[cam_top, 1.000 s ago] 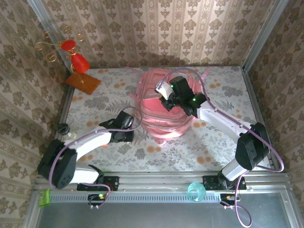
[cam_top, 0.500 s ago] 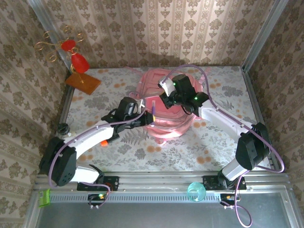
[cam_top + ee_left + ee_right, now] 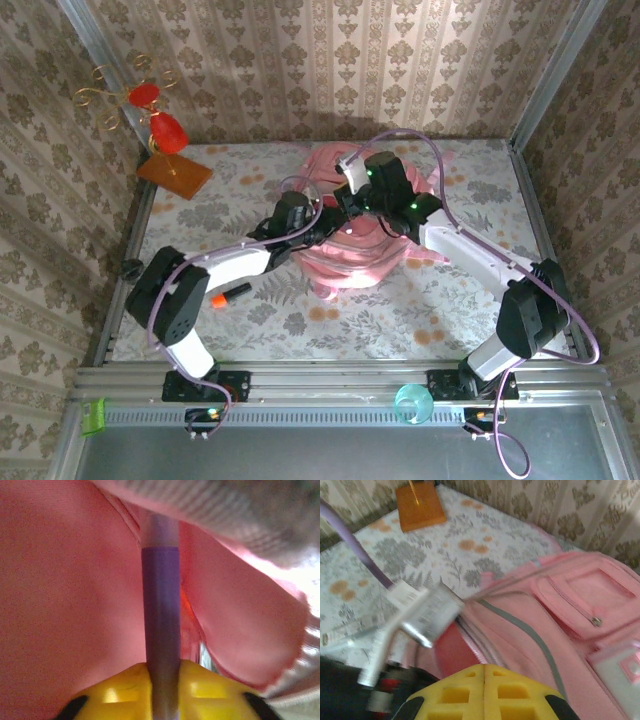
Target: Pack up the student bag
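The student bag (image 3: 360, 262) is a big pink backpack lying mid-table. My right gripper (image 3: 345, 203) sits over its top, and in the right wrist view its yellow fingers (image 3: 465, 692) are pressed together at the zipper rim of the bag (image 3: 555, 630), holding the opening up. My left gripper (image 3: 322, 215) reaches in from the left. In the left wrist view it (image 3: 162, 667) is shut on a purple pen (image 3: 160, 605), whose far end points into the bag's pink inside (image 3: 65, 595). A flap of the bag hides the pen's tip.
An orange marker (image 3: 230, 293) lies on the flowered table beside the left arm. A wooden base with a red wire ornament (image 3: 174, 172) stands at the back left. A small black item (image 3: 131, 268) sits at the left edge. A teal cup (image 3: 412, 403) rests on the front rail.
My left arm has swung from the table up to the bag, carrying the purple pen into the opening. The right gripper has shifted slightly back while holding the bag's rim.
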Robot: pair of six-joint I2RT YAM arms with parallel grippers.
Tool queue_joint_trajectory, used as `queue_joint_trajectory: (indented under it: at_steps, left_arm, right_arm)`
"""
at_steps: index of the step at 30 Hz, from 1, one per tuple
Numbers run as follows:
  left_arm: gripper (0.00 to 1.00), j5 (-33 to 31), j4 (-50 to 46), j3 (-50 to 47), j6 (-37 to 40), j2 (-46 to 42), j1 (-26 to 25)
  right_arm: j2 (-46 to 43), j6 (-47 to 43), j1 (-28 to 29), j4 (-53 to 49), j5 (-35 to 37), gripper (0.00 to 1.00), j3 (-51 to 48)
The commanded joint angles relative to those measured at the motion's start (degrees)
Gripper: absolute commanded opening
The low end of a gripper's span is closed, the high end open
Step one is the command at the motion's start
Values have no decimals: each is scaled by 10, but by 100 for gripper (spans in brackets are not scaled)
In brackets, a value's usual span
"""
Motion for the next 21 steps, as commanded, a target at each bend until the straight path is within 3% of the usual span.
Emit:
queue_joint_trajectory:
  at_steps: [1,5,14,18,21]
  left_arm:
    - [33,-66,74,35,-51,22,-11]
    - [46,-73,58,32,-29,13,-18]
    - [53,-71,11,-50,42,-81,-20]
    - [55,-63,-85,-67,123,-144,-16]
    - [57,-67,-185,-79,190,-197,-6]
  right_arm:
    - [-22,21,6,39,-18,0,20]
    - [-21,14,5,36,-10,0,17]
    - [-48,3,-25,46,35,0,-27]
    - [-62,-13,-48,16,31,17,-37]
    - [-67,-78,-32,-28,14,34,-41]
